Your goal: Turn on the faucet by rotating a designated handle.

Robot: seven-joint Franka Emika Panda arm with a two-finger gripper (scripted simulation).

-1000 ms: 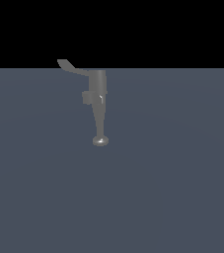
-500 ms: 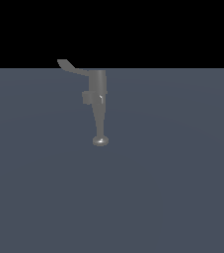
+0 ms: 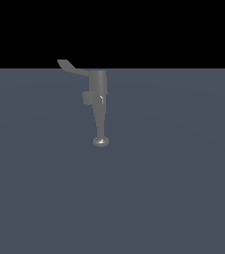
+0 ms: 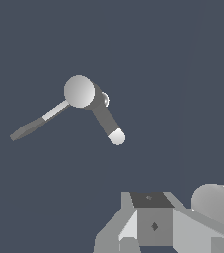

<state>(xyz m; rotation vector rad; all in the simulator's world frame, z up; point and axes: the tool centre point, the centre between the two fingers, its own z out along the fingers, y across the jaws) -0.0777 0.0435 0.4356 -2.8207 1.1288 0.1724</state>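
Plainly unmarked grey faucet (image 3: 99,106), handle (image 3: 72,68) toward exterior view's left.

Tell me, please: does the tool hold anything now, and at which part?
Nothing is held. In the wrist view the tool is apart from the faucet and its handle.

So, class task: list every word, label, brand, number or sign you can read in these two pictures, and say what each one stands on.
None: neither view shows any readable text.
The faucet is plain grey metal, unmarked.
Its handle is bare too.
The gripper shows only a small dark diamond mark, not a letter or number.
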